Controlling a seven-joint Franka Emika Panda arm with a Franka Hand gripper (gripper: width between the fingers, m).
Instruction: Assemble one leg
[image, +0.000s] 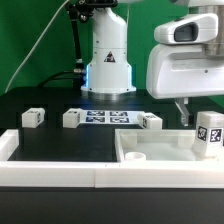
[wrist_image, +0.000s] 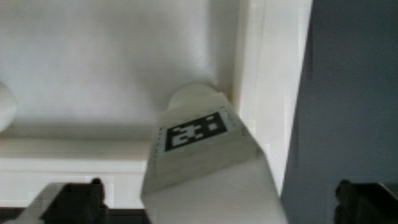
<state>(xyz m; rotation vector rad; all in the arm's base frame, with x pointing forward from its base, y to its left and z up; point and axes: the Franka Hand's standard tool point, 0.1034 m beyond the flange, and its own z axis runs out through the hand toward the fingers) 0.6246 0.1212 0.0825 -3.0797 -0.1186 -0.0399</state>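
One leg (image: 208, 134), a white block with a black-and-white tag, stands upright on the near right corner of the large white slab (image: 160, 152). My gripper (image: 192, 114) hangs just above and beside it. In the wrist view the leg (wrist_image: 199, 150) lies between my two dark fingers (wrist_image: 71, 203), with a gap on each side, so the gripper (wrist_image: 217, 203) is open and holds nothing. Three more legs lie on the black table: one at the exterior view's left (image: 33, 117), one nearer the middle (image: 73, 119), one by the slab (image: 150, 121).
The marker board (image: 105, 117) lies flat in front of the robot base (image: 108, 65). A low white wall (image: 60, 172) runs along the front edge and up the exterior view's left side. The slab has raised rims (wrist_image: 267, 70) and a recessed hole (image: 134, 156).
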